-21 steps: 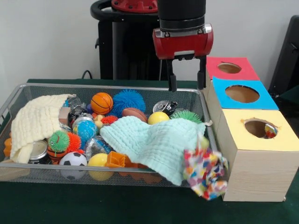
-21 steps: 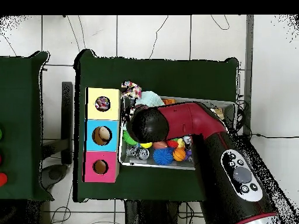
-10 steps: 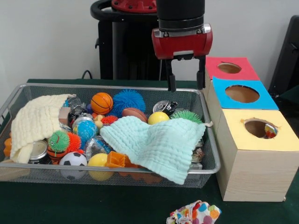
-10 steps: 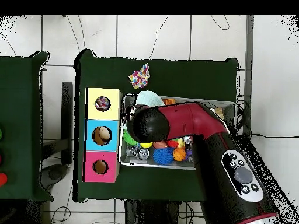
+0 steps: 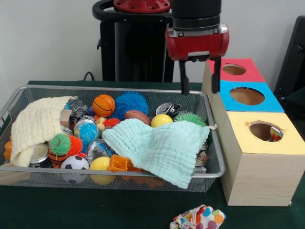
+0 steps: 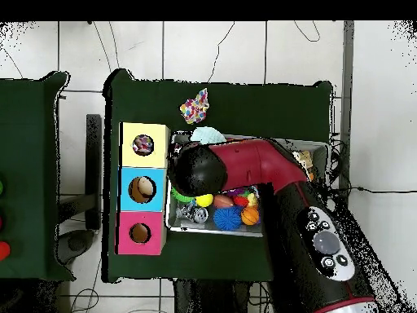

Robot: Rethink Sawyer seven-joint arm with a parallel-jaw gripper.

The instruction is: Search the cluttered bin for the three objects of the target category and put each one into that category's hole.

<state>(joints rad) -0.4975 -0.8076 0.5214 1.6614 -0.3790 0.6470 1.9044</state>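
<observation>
While the wire bin (image 5: 114,90) is sitting full at the left with a mint cloth (image 5: 159,148) hanging over its front rim, my gripper (image 5: 200,86) is hovering spread and empty, beside the blue box (image 5: 248,98); a multicoloured cloth (image 5: 198,218) is lying on the table.

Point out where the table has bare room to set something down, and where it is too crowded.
Free: the green table strip in front of the wire bin, left of the multicoloured cloth; in the overhead view, the green cloth beyond the bin. Crowded: the bin itself, packed with balls, cans and two towels, and the corner where the open gripper hangs beside the boxes.
</observation>
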